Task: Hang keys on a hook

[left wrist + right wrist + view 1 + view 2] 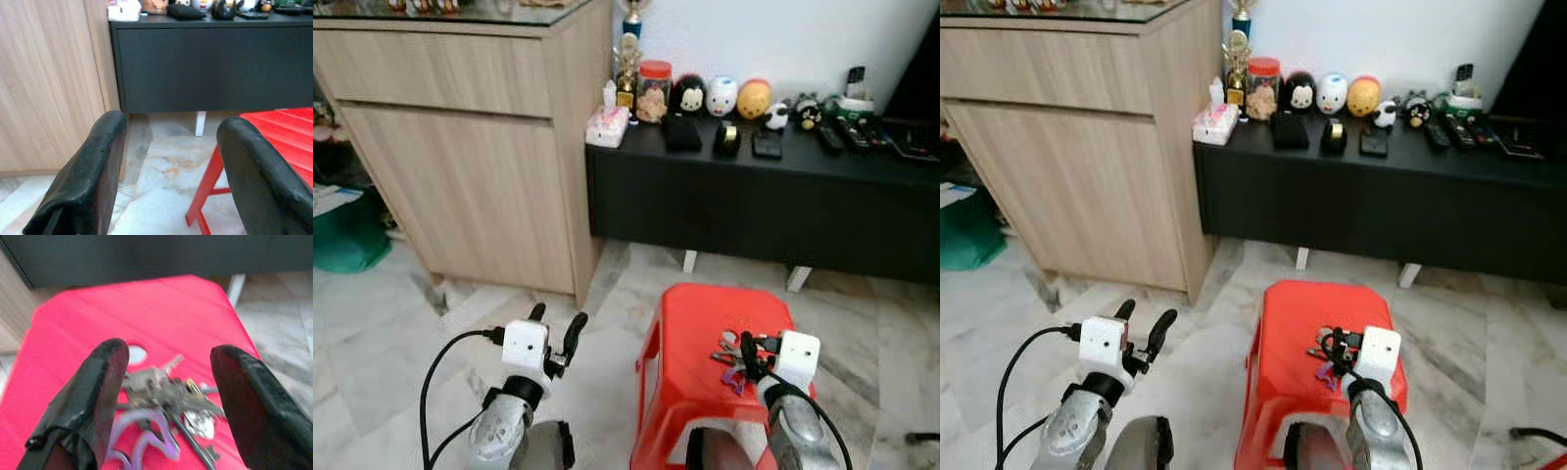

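While keys [168, 399] lie on red stool [705, 323] top, right tool [168, 382] is down level with them, fingers apart, one each side of bunch. Left tool [558, 328] raised over marble floor [372, 352] left of stool, fingers apart, nothing held.

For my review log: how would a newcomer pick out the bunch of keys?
Find the red plastic stool on the marble floor in front of the long black cabinet. On its seat, between the open fingers of the right gripper, lies the bunch of metal keys, marked by a purple plastic tag.
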Robot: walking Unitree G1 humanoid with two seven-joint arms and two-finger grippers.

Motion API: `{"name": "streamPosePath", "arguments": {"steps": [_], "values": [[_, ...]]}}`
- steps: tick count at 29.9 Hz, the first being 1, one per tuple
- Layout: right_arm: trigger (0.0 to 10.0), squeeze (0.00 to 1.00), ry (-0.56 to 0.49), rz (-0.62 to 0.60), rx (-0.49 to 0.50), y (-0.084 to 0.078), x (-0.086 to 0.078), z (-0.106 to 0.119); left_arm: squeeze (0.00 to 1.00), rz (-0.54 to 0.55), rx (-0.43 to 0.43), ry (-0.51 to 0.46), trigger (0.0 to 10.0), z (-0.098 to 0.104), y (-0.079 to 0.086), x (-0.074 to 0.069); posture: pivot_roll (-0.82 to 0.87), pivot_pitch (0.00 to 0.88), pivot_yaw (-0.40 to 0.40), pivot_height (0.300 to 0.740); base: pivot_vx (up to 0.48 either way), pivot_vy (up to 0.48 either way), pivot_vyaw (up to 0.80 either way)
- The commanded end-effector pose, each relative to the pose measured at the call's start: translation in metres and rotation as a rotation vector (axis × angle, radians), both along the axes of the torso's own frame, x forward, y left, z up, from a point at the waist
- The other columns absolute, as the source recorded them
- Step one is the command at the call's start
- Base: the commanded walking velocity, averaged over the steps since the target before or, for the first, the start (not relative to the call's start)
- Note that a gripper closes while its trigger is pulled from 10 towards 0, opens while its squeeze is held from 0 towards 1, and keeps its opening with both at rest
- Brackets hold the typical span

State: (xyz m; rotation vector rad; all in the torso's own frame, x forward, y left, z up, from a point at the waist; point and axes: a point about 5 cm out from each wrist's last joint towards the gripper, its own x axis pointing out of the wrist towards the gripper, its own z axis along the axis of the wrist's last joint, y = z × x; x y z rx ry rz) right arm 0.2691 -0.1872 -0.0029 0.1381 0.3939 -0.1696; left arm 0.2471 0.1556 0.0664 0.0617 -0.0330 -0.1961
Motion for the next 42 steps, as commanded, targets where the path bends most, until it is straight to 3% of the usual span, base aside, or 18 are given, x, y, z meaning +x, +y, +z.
{"name": "streamPosePath", "arguments": {"steps": [1,5,11,14,23,38,39,40,41,42], "values": [[10.0,0.0,0.024,-0.024,0.01,-0.006,0.008,0.002,0.0,-0.004,0.001,0.002,10.0,0.002,0.0,0.001,0.04,0.031,-0.045,0.578,0.0,0.0,0.0],[10.0,0.0,0.011,-0.015,0.024,-0.008,0.027,0.015,0.0,-0.008,0.003,0.003,10.0,0.002,0.0,0.002,0.05,0.033,-0.037,0.578,0.0,0.0,0.0],[10.0,0.0,0.109,-0.03,0.072,-0.008,0.033,0.011,0.0,-0.006,0.009,0.001,10.0,0.003,0.001,0.002,0.05,0.037,-0.031,0.578,0.0,0.0,0.0],[10.0,0.0,0.16,-0.006,0.111,-0.004,0.034,0.008,0.0,-0.008,0.012,0.0,10.0,0.004,0.002,0.002,0.06,0.04,-0.027,0.578,0.0,0.0,0.0],[10.0,0.0,0.186,0.065,0.133,0.006,0.038,0.008,0.0,-0.014,0.022,0.002,10.0,0.005,0.003,-0.001,0.07,0.059,-0.016,0.578,0.0,0.0,0.0],[10.0,0.0,0.241,0.067,0.148,0.009,0.032,0.0,0.0,-0.007,0.028,0.025,10.0,0.003,0.005,-0.014,0.08,0.104,-0.014,0.578,0.0,0.0,0.0],[3.1,0.0,0.241,0.067,0.149,0.009,0.032,0.0,0.0,-0.007,0.028,0.027,10.0,0.003,0.005,-0.015,0.08,0.106,-0.014,0.578,0.0,0.0,0.0],[3.1,0.0,0.242,0.067,0.15,0.009,0.032,0.0,0.0,-0.006,0.029,0.028,10.0,0.003,0.005,-0.015,0.08,0.107,-0.014,0.578,0.0,0.0,0.0],[0.8,0.0,0.242,0.067,0.149,0.008,0.032,0.0,0.0,-0.005,0.028,0.03,10.0,0.003,0.006,-0.016,0.08,0.107,-0.014,0.578,0.0,0.0,0.0],[0.0,0.0,0.241,0.066,0.149,0.008,0.032,0.0,0.0,-0.004,0.028,0.031,10.0,0.003,0.006,-0.016,0.08,0.107,-0.014,0.578,0.0,0.0,0.0]]}}
